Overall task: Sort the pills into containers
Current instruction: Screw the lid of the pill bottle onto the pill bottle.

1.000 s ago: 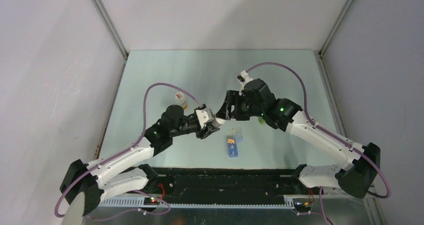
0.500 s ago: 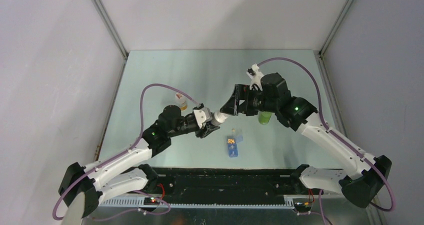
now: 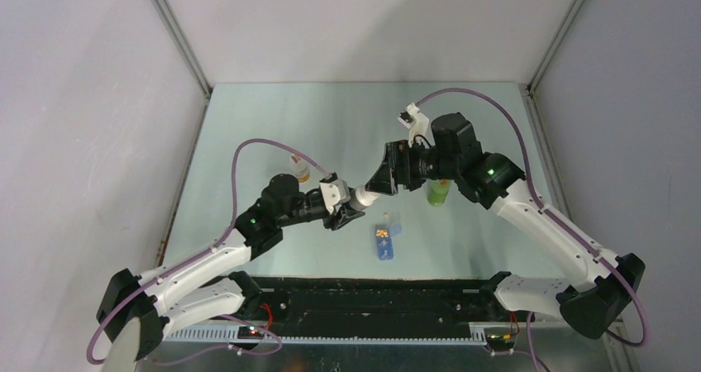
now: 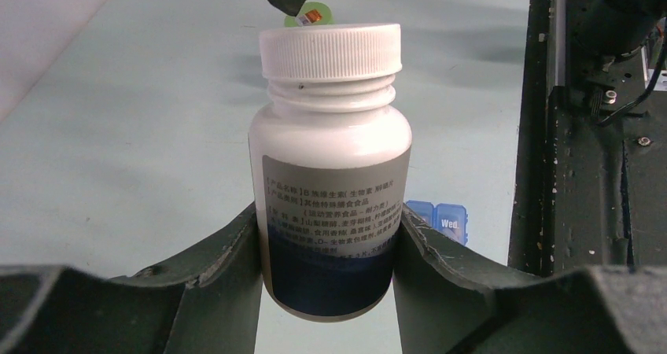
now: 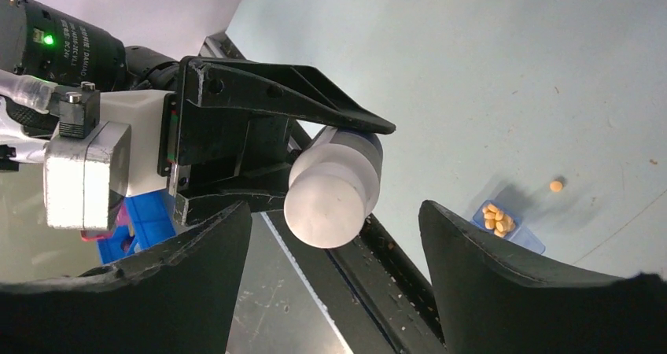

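Drawing back since a second ago, my right gripper (image 5: 334, 207) stood open before the cap (image 5: 324, 212); my left gripper (image 4: 330, 232) clamped the white bottle (image 4: 330, 149).

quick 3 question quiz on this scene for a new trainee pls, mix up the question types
1. True or false: the left gripper is shut on the white bottle.
2. Pick one. The right gripper is: A) clamped tight on the bottle's cap; B) open, its jaws on either side of the cap with gaps; C) shut, well away from the bottle.
3. Short answer: how many pills lie loose on the table beside the pill box?

Key: 1 true; 2 B; 3 one.
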`<state>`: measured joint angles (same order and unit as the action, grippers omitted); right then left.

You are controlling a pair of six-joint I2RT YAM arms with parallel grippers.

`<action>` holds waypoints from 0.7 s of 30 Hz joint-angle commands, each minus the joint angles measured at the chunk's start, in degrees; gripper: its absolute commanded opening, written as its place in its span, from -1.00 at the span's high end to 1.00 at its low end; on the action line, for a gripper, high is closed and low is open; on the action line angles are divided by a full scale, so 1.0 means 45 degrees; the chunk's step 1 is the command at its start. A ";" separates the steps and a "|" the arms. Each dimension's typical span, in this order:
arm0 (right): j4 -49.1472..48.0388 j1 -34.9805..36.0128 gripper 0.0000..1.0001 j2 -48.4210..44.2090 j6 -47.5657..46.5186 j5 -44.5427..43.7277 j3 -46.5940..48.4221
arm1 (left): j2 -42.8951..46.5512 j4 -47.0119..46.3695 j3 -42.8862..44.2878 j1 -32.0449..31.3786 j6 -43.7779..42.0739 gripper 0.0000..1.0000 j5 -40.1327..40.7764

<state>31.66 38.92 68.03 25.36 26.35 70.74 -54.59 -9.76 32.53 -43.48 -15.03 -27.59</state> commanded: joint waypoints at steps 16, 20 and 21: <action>0.0431 0.0520 0.01 0.0964 -0.1491 0.0233 0.0999 | 0.0056 -0.0338 0.0307 0.0030 0.0016 1.00 -0.0262; 0.0430 0.0701 0.17 0.0954 -0.1629 0.0196 0.0990 | -0.0101 -0.0210 0.0577 0.0019 0.0177 1.00 -0.0090; 0.0417 0.0773 0.18 0.0926 -0.1680 0.0139 0.0987 | -0.0166 -0.0135 0.0638 0.0030 0.0225 1.00 -0.0038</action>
<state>34.28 41.39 72.20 19.62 27.44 72.79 -54.89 -9.26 32.58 -43.48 -15.00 -28.53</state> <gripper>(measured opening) 0.456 0.560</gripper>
